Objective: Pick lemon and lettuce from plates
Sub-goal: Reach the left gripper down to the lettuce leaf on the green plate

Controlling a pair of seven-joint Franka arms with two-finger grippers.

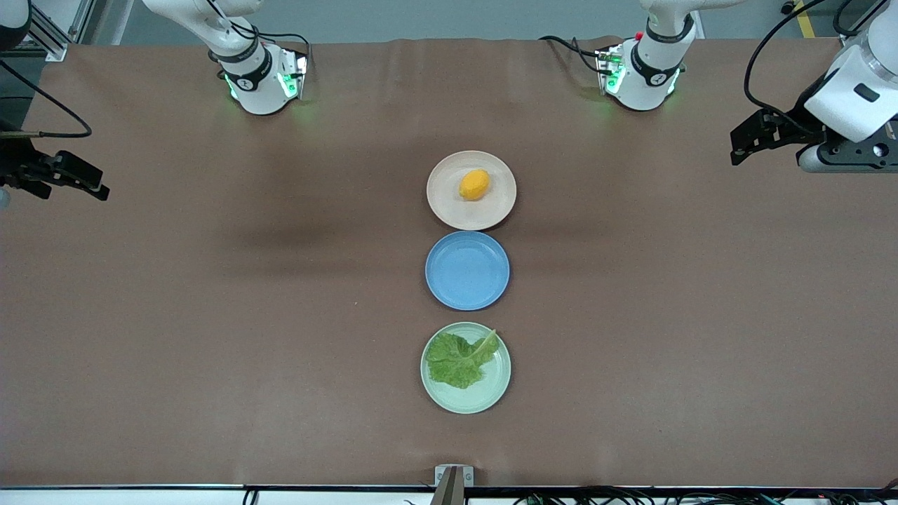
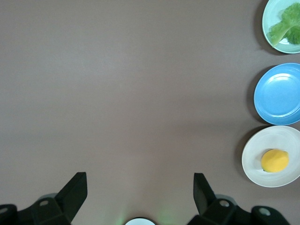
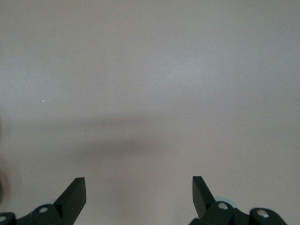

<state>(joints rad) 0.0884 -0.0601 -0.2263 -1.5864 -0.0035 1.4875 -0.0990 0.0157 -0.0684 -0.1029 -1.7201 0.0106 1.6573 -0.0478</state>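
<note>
**A:** Status of right gripper [image 1: 95, 184]?

**B:** Parked over the bare brown table covering [image 1: 210, 315] at the right arm's end, about 9 o'clock from the plate row on the front view's dial, well apart from it. Fingers spread wide in the right wrist view, nothing between them, only tabletop below. Logged as waiting.

**A:** Plate row, item by item?

**B:** Three round shallow plates in one line at mid-table, taking the empty blue plate [image 1: 467, 280] as dial centre. At 12 o'clock, farthest from the front camera: pale beige-pink plate [image 1: 442, 210] with the small oval yellow-orange lemon [image 1: 475, 184] resting near its middle. At 6 o'clock, nearest the front camera: pale mint-green plate [image 1: 484, 400] with the crinkled green lettuce leaf [image 1: 459, 359] lying flat, covering the plate's 9-to-1 o'clock part, pale stem aimed at roughly 1 o'clock. Neither item touched by any finger.

**A:** Left gripper [image 1: 736, 147]?

**B:** Hanging over the table at the left arm's end, about 3 o'clock from the beige-pink plate, well apart. Jaws wide and empty. All three plates visible in the left wrist view, lemon [image 2: 274, 161] included.

**A:** Progress estimate?

**B:** Judged at zero. Both picks outstanding: lemon on its plate, lettuce on its plate, both pincers empty and far off. Remaining: approach, close and lift for each item. No sign yet of which arm takes which.
</note>
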